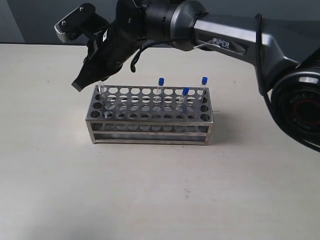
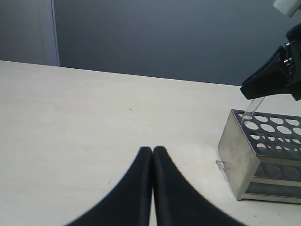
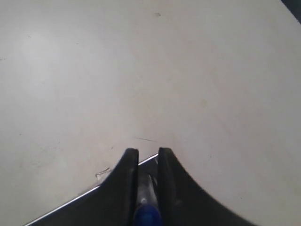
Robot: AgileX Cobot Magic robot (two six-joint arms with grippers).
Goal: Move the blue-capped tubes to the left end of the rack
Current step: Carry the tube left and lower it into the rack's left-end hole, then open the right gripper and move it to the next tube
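Lab, SS test-tube rack (image 1: 150,132), capped tubes (image 1: 161,82)

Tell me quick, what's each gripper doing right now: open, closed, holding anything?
Left gripper: shut, empty.
Right gripper: shut on a blue-capped tube.

table (image 1: 60,175) open around rack (image 1: 150,134), right arm (image 1: 225,40) overhanging left end

Soft even light, faint shadow under the rack (image 1: 150,131), right wrist view blurry.
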